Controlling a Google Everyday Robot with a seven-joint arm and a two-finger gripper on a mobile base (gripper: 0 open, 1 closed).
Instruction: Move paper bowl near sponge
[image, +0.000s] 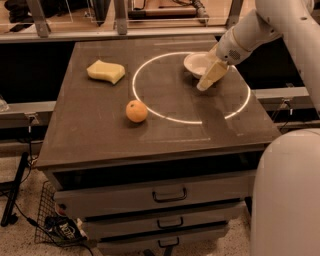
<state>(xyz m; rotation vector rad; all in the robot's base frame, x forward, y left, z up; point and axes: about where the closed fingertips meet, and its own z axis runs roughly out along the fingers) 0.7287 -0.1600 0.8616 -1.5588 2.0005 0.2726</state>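
Camera view is showing you the arm coming in from the upper right and sloping down to the left over the table (100, 145). Its gripper (206, 83) is pointing down at the front right rim of the paper bowl (194, 63); you cannot tell if it is grasping anything. The bowl is sitting at the back right, well apart from the sponge (106, 71) at the back left.

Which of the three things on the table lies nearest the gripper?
The white paper bowl: the gripper hangs at its front rim, while the sponge and the orange fruit sit far off across the table.
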